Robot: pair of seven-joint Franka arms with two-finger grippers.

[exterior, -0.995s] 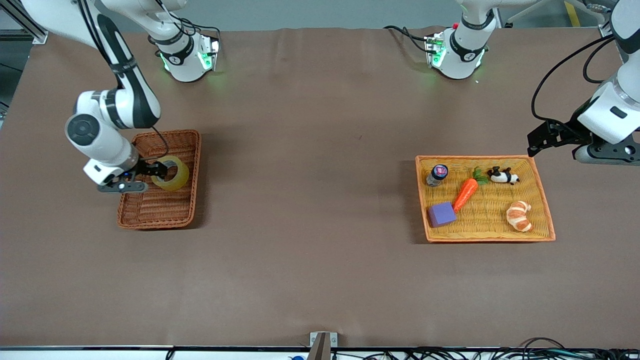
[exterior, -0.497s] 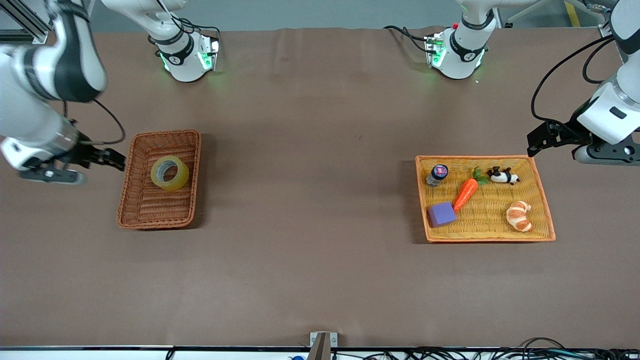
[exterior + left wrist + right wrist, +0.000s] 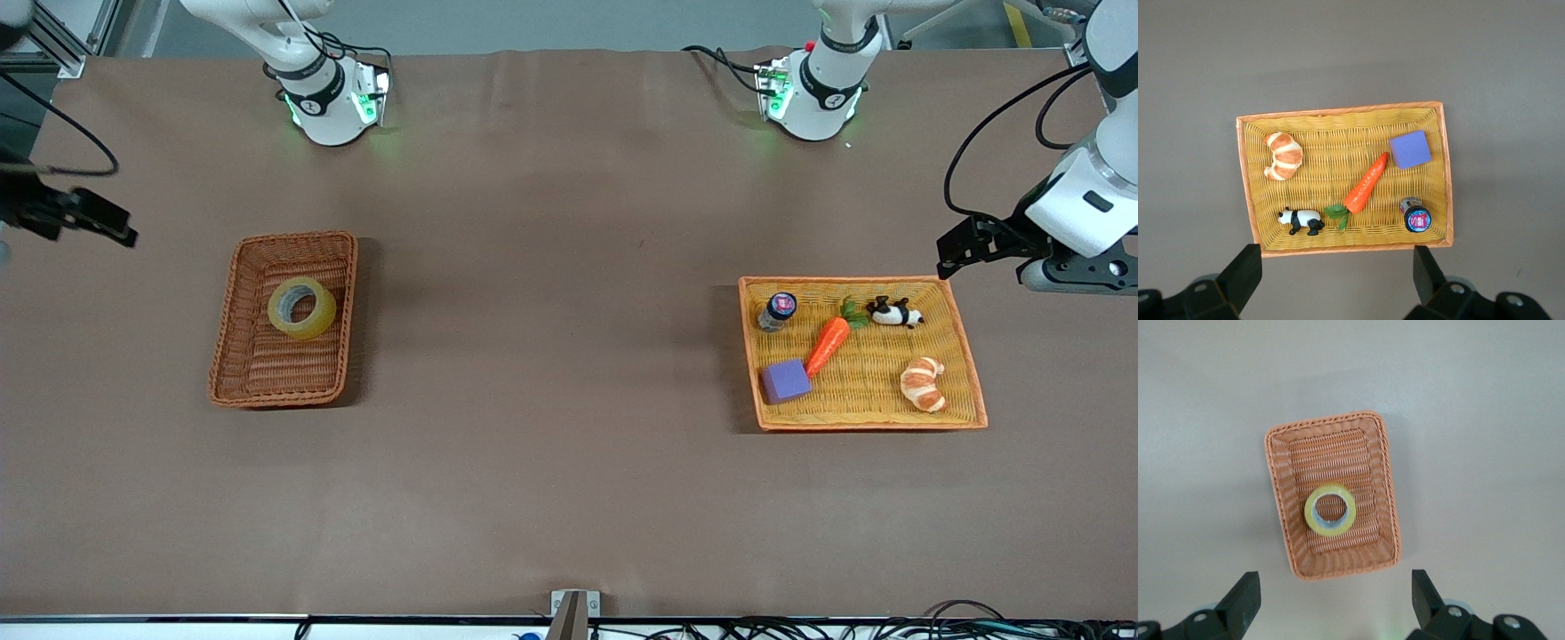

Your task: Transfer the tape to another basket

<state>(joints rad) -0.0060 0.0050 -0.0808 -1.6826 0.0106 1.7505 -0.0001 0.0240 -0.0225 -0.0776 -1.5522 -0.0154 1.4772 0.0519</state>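
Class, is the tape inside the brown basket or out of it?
Inside: the tape lies flat on the basket's woven floor, untouched by any gripper.

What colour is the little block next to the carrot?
Purple block beside the carrot; clearest in the left wrist view.

Lying toward the left arm's end of the brown table [image 3: 569,462]: a flat yellow woven tray with orange rim [image 3: 973,373]. Sitting in it: a small dark-capped jar [image 3: 778,311], an orange toy carrot with green leaves [image 3: 828,345], a black-and-white panda figure [image 3: 894,313], a purple foam cube [image 3: 785,380], and a toy croissant [image 3: 924,384].
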